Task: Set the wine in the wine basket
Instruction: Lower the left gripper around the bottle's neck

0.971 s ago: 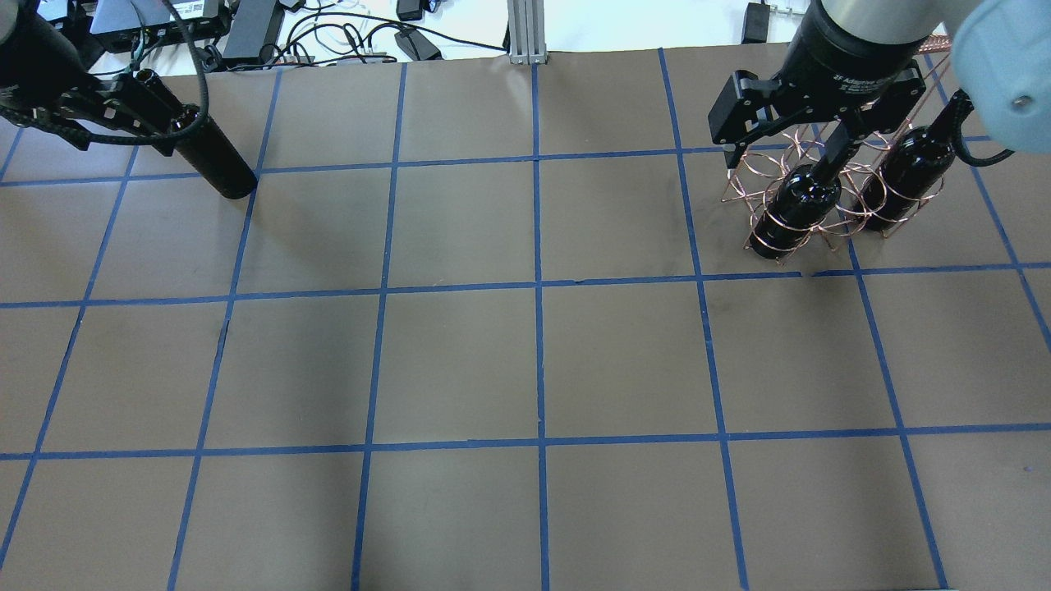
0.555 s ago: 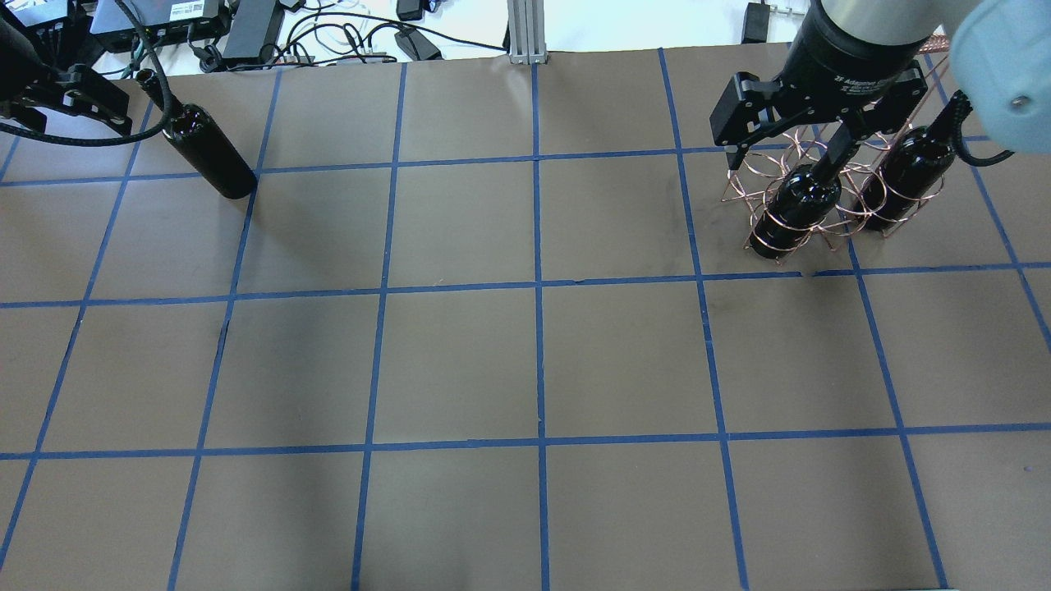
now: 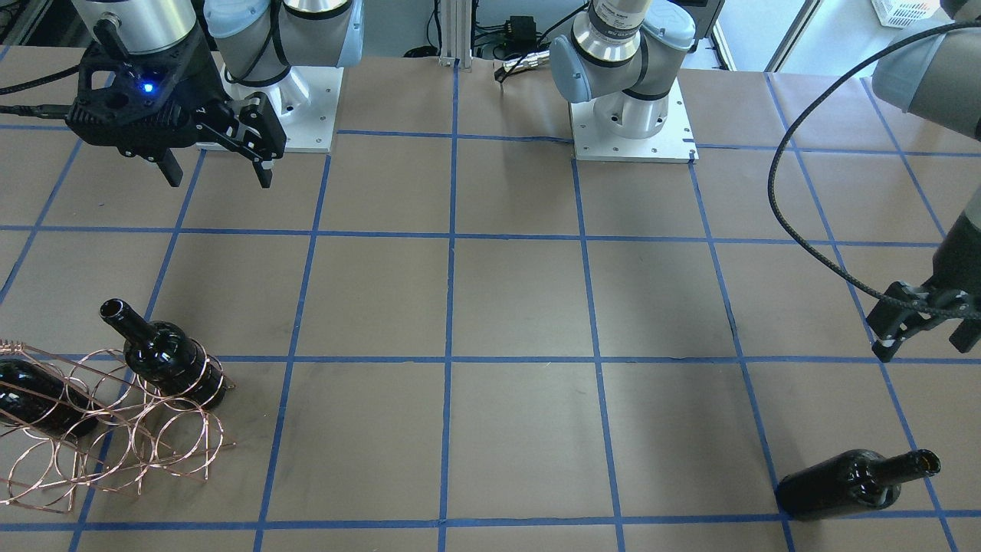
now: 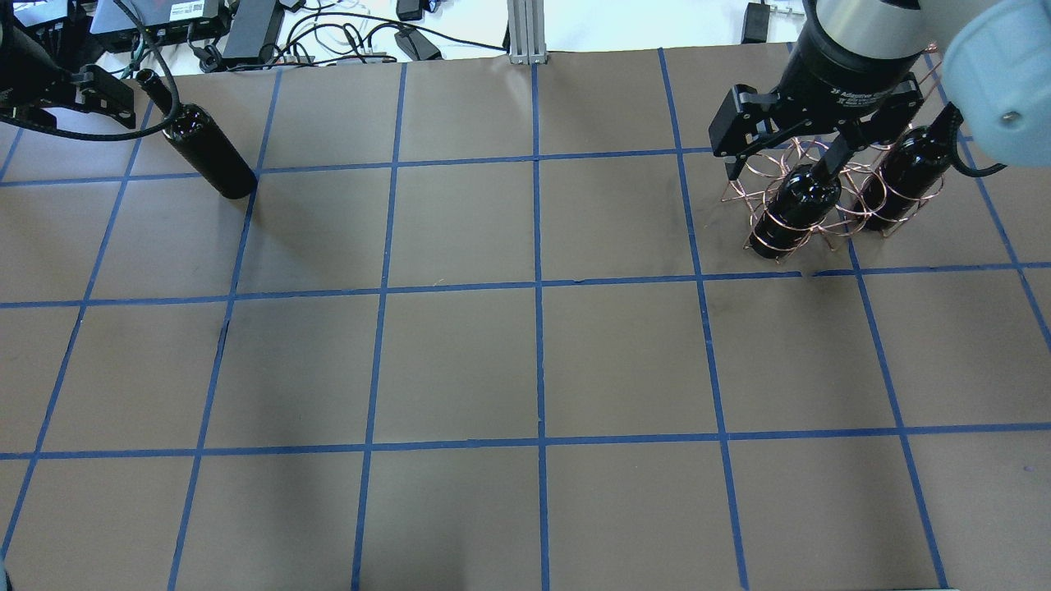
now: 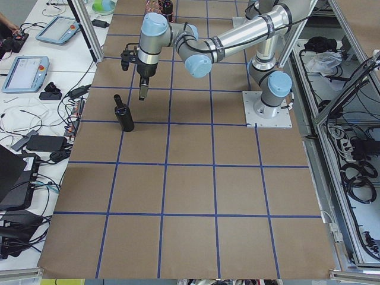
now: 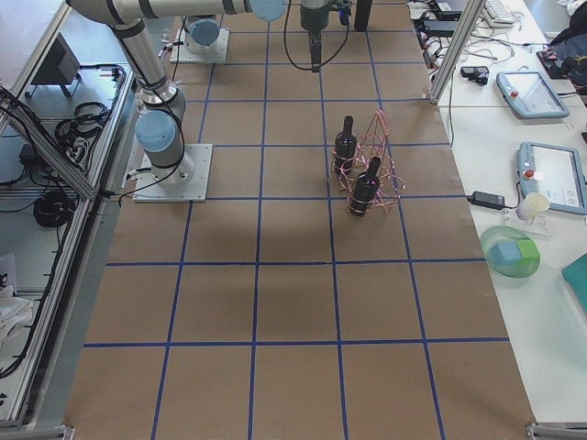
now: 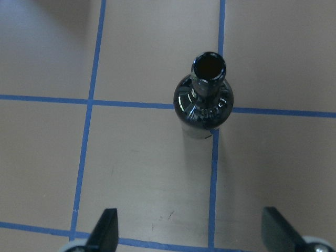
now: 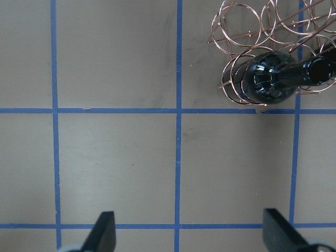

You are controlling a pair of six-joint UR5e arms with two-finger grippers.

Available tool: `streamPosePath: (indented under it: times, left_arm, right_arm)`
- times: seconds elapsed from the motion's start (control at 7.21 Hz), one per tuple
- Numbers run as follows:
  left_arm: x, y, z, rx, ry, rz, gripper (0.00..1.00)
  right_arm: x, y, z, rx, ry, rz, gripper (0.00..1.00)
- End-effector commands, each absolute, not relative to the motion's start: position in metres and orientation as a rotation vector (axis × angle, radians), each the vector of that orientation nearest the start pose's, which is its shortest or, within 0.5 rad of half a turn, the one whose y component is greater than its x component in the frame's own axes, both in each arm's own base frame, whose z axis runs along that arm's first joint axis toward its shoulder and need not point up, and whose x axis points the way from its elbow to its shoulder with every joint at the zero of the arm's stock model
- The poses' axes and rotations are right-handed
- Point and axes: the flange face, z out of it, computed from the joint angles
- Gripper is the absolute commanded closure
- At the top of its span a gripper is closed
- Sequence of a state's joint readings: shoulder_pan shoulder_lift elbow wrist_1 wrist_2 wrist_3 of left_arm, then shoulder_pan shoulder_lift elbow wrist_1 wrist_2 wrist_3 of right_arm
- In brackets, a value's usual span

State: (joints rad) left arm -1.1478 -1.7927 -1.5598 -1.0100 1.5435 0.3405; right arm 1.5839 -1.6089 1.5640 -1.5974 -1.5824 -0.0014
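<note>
One wine bottle (image 4: 209, 152), glossy near-black, stands upright at the table's far left; it also shows in the front view (image 3: 843, 487) and from above in the left wrist view (image 7: 203, 102). My left gripper (image 4: 86, 98) is open and empty, raised beside its neck, apart from it. The copper wire wine basket (image 4: 759, 176) sits at the far right, also in the front view (image 3: 146, 445), with two bottles in its loops, one in front (image 4: 792, 209) and one behind (image 4: 899, 176). My right gripper (image 4: 780, 160) is open and empty above the basket.
Cables and power bricks (image 4: 328, 33) lie beyond the table's far edge. The arm bases (image 3: 628, 126) stand on the robot's side. The brown table (image 4: 534, 369) carries a blue tape grid.
My left gripper has moved away from the left bottle's neck to the left; the bottle stays upright. My right gripper has stayed above the basket.
</note>
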Motion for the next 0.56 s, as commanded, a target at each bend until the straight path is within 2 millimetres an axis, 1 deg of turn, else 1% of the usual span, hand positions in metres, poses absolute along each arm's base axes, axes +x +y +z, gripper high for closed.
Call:
streamPosePath:
  times: [0.0,0.28,0.42]
  left_arm:
    - [0.127,-0.631,0.417,-0.094,3.006,-0.653,0.00]
    - [0.128,-0.638,0.399,-0.091,3.025,-0.628,0.00]
    - [0.129,-0.644,0.391,-0.071,3.028,-0.643,0.00]
  right_arm:
    - [0.139,-0.480,0.512,-0.023,3.153,-0.111,0.00]
    - [0.139,-0.480,0.512,-0.021,3.153,-0.111,0.00]
    - [0.139,-0.480,0.512,-0.023,3.153,-0.111,0.00]
